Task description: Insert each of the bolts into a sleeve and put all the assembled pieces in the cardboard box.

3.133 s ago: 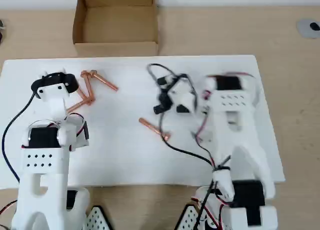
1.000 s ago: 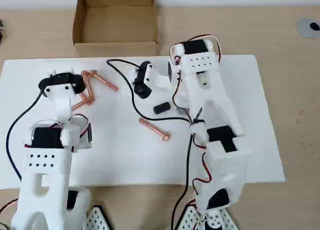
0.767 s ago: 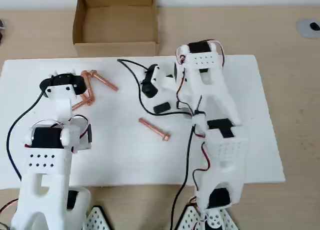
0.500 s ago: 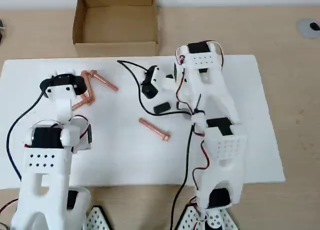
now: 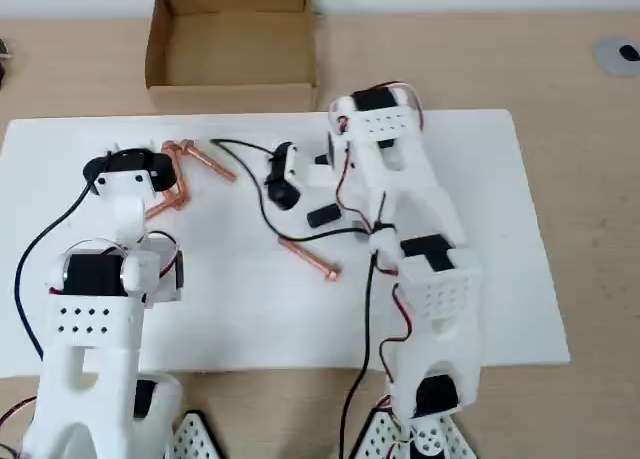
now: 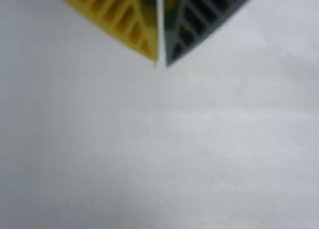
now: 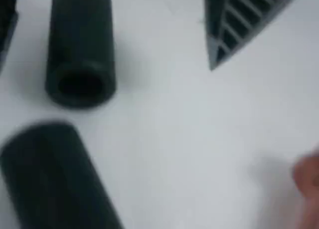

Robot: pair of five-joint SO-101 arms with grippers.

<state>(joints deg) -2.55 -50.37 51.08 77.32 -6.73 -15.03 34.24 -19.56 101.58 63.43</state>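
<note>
While the cardboard box (image 5: 235,49) sits open on the bench (image 5: 580,129), right at the far edge of the white sheet (image 5: 250,309), the bolts and sleeves are all lying out on that sheet. A little heap of copper bolts (image 5: 180,174) lies just in front of the box's left front corner, criss-crossed and touching each other. One lone bolt (image 5: 308,257) lies farther out from the box, roughly in line with its right wall, on a slant and well clear of the heap. A black sleeve (image 5: 322,216) lies between that bolt and the box, near the bolt but not touching it.

The left gripper (image 5: 125,169) is parked right beside the heap, just outside the line of the box's left wall. In the left wrist view its jaws, one yellow and one dark, are pinched together over bare sheet.

The right gripper (image 5: 283,179) hangs in front of the box's right front corner, between the box and the black sleeve. Its jaws are apart: the right wrist view has one dark tip with plain white sheet beside it. That view also has two sleeves lying loose on their sides, an open-ended sleeve (image 7: 79,49) showing its hollow end and a closer sleeve (image 7: 50,184) too blurry for detail.
</note>
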